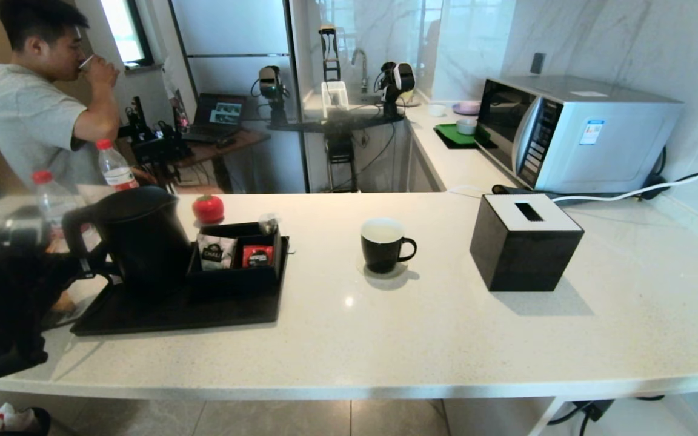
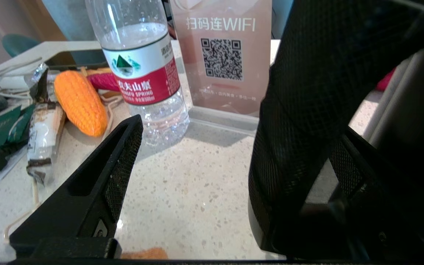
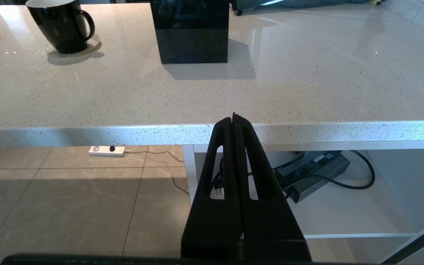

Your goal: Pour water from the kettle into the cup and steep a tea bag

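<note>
The matte black kettle [image 1: 138,235] stands on a black tray [image 1: 173,312] at the counter's left. My left gripper [image 1: 85,257] is at its loop handle [image 2: 304,110]. In the left wrist view that gripper [image 2: 234,147] is open: the handle lies between the fingers against one pad, with a wide gap to the other finger [image 2: 118,158]. The black cup [image 1: 383,245] with a white inside sits mid-counter on a coaster, also in the right wrist view [image 3: 63,25]. My right gripper [image 3: 233,117] is shut and empty, in front of the counter's front edge. A wrapped tea bag is visible.
An organiser box [image 1: 237,266] on the tray holds a white packet [image 1: 216,253] and a red packet [image 1: 257,256]. A black tissue box [image 1: 525,242] stands right of the cup, a microwave [image 1: 573,130] behind it. A water bottle [image 2: 142,70], toy corn [image 2: 81,103] and WiFi sign [image 2: 223,55] crowd the kettle's left.
</note>
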Available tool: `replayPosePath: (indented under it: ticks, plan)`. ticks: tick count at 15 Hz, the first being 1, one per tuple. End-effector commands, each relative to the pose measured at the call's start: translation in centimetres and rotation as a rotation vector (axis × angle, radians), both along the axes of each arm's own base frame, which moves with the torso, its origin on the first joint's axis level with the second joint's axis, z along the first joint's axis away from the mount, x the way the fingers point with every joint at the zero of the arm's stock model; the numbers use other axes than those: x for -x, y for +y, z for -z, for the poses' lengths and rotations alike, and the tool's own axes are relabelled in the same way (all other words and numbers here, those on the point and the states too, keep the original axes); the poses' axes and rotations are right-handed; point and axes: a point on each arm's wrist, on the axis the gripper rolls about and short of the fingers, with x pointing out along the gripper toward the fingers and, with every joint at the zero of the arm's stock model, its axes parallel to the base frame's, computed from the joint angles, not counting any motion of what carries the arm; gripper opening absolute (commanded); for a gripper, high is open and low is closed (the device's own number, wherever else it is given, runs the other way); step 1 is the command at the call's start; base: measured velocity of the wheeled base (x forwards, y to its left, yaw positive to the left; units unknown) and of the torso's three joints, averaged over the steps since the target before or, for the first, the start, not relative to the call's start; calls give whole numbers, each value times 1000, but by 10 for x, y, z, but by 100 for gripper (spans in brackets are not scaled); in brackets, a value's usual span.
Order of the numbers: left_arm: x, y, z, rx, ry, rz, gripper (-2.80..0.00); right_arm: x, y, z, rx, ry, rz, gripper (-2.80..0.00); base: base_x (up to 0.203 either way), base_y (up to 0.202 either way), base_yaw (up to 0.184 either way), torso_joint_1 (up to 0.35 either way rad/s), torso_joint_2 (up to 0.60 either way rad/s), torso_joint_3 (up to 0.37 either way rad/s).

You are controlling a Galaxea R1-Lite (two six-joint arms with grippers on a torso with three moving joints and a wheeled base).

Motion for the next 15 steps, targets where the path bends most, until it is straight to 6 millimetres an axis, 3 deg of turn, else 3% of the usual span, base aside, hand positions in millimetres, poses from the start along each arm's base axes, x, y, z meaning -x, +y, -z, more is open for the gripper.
replayPosePath:
  ticks: [1, 6, 15]
  plan:
    - [-5, -1, -4, -26, -50, 10, 0, 0, 0, 0, 0, 1, 0, -280, 0, 0, 0, 0, 0, 0]
    - [-17, -2, -21, -62, -118, 31, 0, 0, 0, 0, 0, 1, 0, -280, 0, 0, 0, 0, 0, 0]
    - [-15, -4, -39, -85, -157, 53, 0, 0, 0, 0, 0, 2, 0, -280, 0, 0, 0, 0, 0, 0]
